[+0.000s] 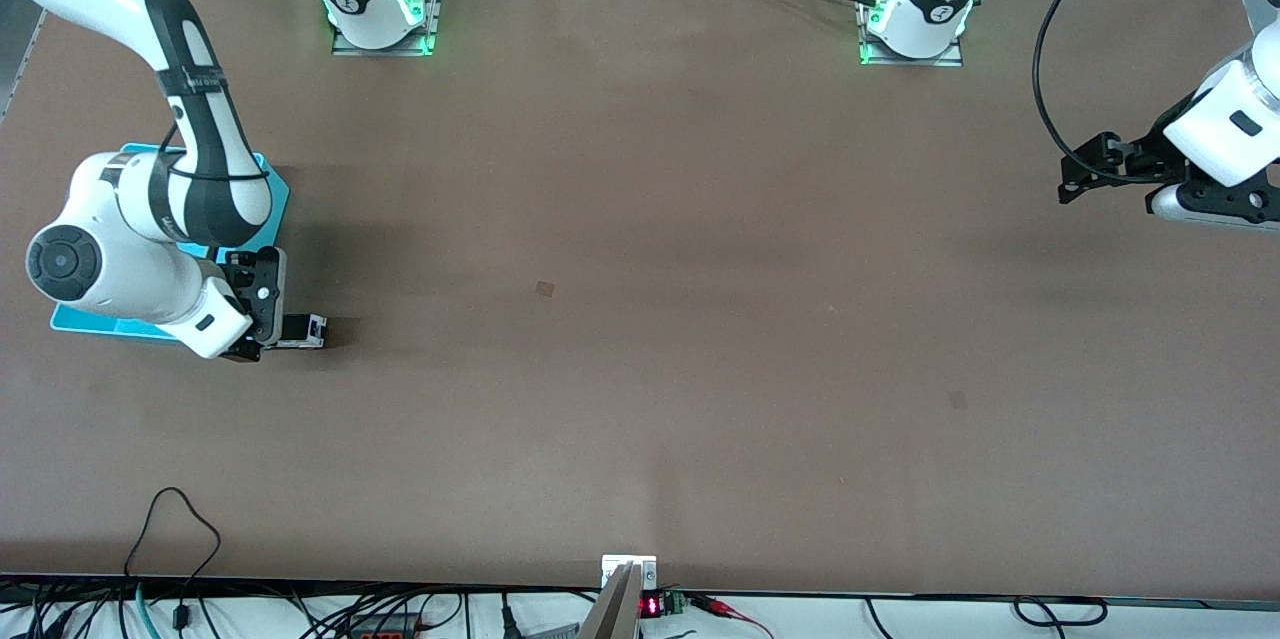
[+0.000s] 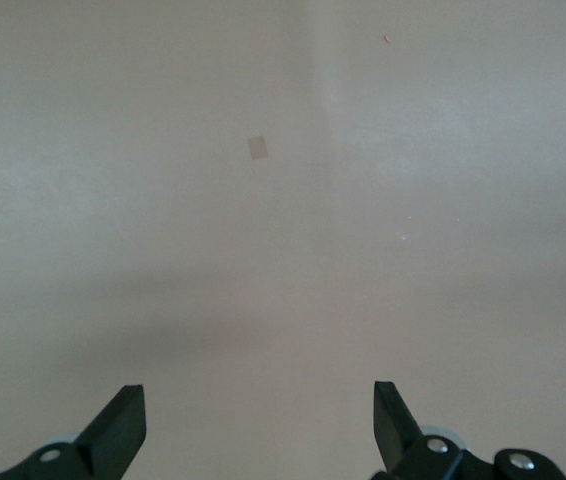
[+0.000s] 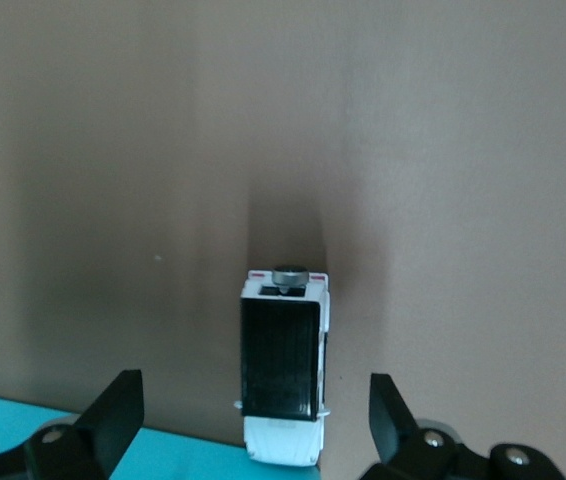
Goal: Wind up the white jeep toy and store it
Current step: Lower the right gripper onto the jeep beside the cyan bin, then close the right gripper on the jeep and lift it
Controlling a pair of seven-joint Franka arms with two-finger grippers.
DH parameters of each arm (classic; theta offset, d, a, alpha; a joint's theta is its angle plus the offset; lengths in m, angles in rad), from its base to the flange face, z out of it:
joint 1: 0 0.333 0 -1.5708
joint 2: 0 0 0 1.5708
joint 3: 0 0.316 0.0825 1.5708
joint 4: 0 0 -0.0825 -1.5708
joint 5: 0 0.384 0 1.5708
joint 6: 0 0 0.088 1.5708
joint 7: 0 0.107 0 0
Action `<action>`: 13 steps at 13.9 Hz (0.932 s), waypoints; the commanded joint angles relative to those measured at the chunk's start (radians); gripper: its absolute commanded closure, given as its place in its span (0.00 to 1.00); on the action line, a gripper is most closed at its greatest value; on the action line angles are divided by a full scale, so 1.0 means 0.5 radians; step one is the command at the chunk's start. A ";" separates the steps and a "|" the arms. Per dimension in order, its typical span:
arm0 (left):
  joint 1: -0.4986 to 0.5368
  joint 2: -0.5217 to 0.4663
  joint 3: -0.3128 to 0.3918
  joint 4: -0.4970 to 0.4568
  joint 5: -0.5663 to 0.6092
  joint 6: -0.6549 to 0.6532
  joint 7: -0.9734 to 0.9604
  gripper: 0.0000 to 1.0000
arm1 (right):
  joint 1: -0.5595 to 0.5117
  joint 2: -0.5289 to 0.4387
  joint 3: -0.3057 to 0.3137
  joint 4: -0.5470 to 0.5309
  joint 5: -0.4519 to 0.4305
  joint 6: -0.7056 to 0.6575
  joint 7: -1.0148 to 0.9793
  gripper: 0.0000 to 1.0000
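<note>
The white jeep toy [image 1: 304,330], boxy with a black roof, stands on the brown table beside the cyan bin [image 1: 275,181], at the bin's corner nearest the front camera. My right gripper [image 1: 262,321] hangs low right at the jeep, partly over the bin's edge. In the right wrist view the jeep [image 3: 283,368] lies between the open fingers [image 3: 123,405], which stand apart from its sides; my right gripper [image 3: 255,412] holds nothing. The bin's cyan edge [image 3: 53,425] shows beside the jeep. My left gripper [image 1: 1082,169] waits open and empty over the table at the left arm's end [image 2: 260,420].
The right arm covers most of the cyan bin. A small tan patch [image 1: 544,288] marks the table's middle, and another patch [image 2: 257,147] shows on the bare table in the left wrist view. Cables and a small device [image 1: 630,579] lie along the table's edge nearest the front camera.
</note>
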 commanded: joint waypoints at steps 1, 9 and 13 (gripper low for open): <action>-0.003 -0.030 -0.004 0.029 0.040 -0.108 0.016 0.00 | -0.066 0.004 0.025 -0.139 -0.019 0.202 -0.055 0.00; -0.006 -0.055 0.002 0.268 0.016 -0.426 0.041 0.00 | -0.103 0.050 0.025 -0.332 -0.016 0.552 -0.061 0.00; -0.010 -0.018 -0.004 0.447 -0.014 -0.600 0.026 0.00 | -0.121 0.084 0.025 -0.332 -0.016 0.607 -0.061 0.00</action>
